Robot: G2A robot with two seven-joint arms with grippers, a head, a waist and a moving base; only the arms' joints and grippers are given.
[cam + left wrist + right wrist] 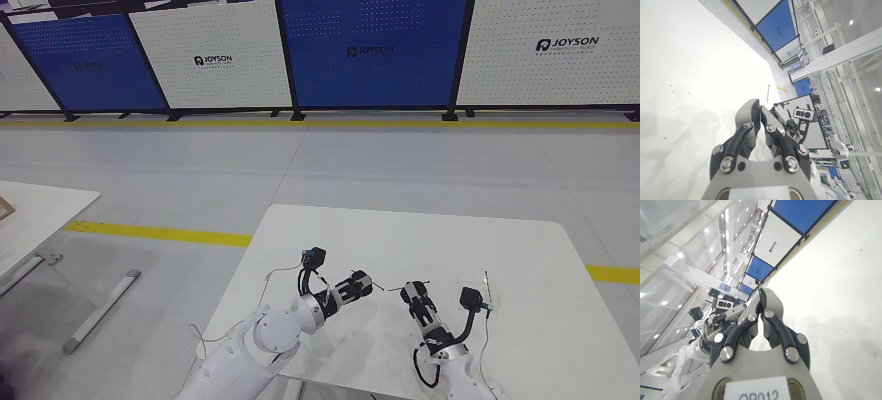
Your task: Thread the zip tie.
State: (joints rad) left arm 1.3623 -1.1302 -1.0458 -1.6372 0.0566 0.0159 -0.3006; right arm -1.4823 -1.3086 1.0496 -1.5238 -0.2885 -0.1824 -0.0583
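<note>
Table (400, 240) holds a loose zip tie (487, 285) near right claw (405, 288).

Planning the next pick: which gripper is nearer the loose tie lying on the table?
Right. The right gripper is between the loose tie and the left gripper.

The top view looks obliquely down across the table (430, 235) from above its near edge. Wrist views sit close behind the left gripper (759, 106) and right gripper (761, 292), facing across the table, seemingly toward shared panels (370, 50) beyond.
</note>
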